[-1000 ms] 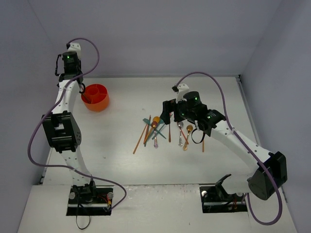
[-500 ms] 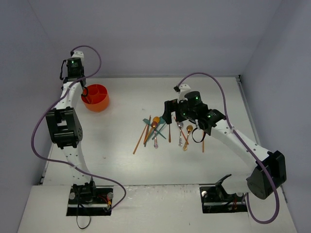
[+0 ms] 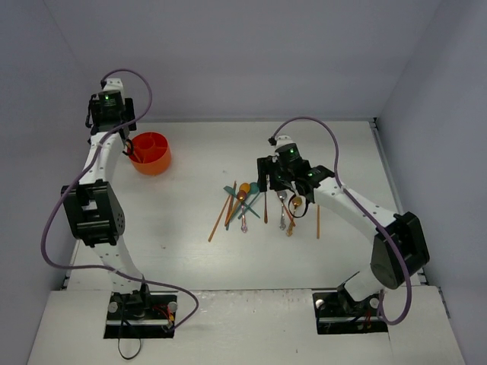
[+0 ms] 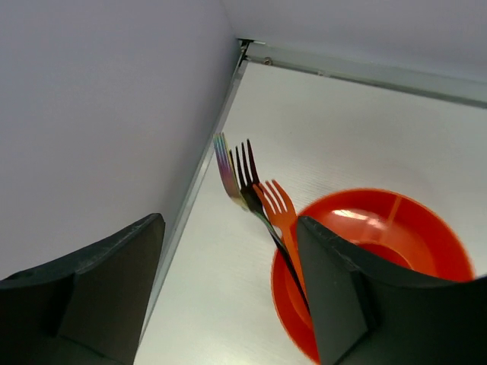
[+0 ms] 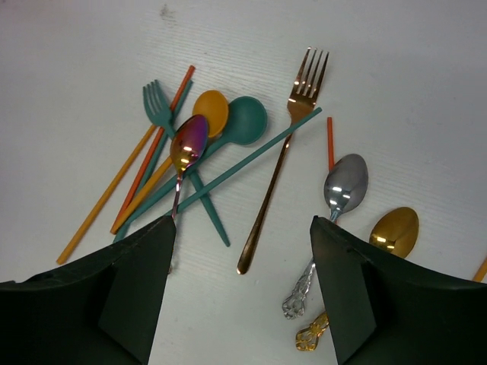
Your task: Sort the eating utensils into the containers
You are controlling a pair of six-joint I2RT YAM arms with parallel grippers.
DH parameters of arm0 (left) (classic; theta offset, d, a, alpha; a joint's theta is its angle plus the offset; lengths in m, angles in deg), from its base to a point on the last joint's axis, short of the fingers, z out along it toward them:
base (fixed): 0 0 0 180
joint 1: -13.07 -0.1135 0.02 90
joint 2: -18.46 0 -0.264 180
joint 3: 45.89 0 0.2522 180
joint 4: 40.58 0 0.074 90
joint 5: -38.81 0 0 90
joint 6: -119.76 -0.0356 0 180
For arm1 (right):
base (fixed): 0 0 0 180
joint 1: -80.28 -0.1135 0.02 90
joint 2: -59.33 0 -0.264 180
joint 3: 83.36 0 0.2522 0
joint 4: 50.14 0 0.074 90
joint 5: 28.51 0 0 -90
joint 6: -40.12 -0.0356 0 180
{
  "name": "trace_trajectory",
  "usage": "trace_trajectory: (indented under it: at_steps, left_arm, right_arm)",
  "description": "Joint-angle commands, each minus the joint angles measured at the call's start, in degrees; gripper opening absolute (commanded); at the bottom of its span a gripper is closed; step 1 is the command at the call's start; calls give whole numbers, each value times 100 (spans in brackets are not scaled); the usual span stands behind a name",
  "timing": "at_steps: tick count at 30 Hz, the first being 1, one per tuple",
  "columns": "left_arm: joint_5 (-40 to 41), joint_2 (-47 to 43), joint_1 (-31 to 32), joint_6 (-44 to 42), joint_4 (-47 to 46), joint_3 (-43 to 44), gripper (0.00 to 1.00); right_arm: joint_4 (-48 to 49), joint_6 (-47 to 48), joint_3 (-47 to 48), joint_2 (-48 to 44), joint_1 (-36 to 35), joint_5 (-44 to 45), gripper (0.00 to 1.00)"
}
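Observation:
The container, an orange-red cup point(image 4: 426, 220) point(image 3: 151, 152), stands at the far left with three forks leaning in it: iridescent point(image 4: 224, 163), black point(image 4: 246, 161) and orange point(image 4: 275, 204). My left gripper point(image 4: 230, 251) point(image 3: 122, 133) hangs open beside and above the cup, holding nothing. The other eating utensils lie in a loose pile point(image 3: 255, 204) at the table's middle. My right gripper point(image 5: 243, 228) point(image 3: 274, 182) stands open just over that pile. A rose-gold fork point(image 5: 278, 179) lies on the table below the fingers. A teal fork point(image 5: 157, 103), teal spoon point(image 5: 245, 120) and silver spoon point(image 5: 346, 182) lie around it.
The left wall point(image 4: 91, 114) and the table's metal edge point(image 4: 205, 163) run close beside the cup. An orange spoon point(image 5: 211, 110), an iridescent spoon point(image 5: 189, 141), a gold spoon point(image 5: 394, 230), a teal chopstick point(image 5: 251, 156) and orange chopsticks point(image 5: 114, 205) cross one another in the pile.
My left gripper has opened and drawn back from the cup. The right arm has swung left and come down over the pile, its jaws narrowing a little.

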Motion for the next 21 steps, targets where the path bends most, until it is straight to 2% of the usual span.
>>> trace_trajectory:
  at_steps: [1,5,7,12,16,21]
  left_arm:
    - [-494,-1470,3,933,503,-75,71]
    - [-1099,-2322,34,1570,877,-798,72]
    - [-1243,-2720,145,1691,1159,-1107,72]
    - [-1377,-3483,635,1880,1420,-1957,72]
    - [-1604,-3843,1277,1965,1622,-2387,72]
    - [-1769,-4367,1432,2134,1662,-2908,72]
  right_arm:
    - [22,-498,425,438,137,466,60]
    - [-22,-714,551,908,149,470,42]
    - [-35,-841,566,1109,147,476,38]
    - [-51,-964,634,1551,123,411,36]
    - [-51,-1099,712,1833,123,420,35]
    - [-42,-1219,822,2158,61,528,31]
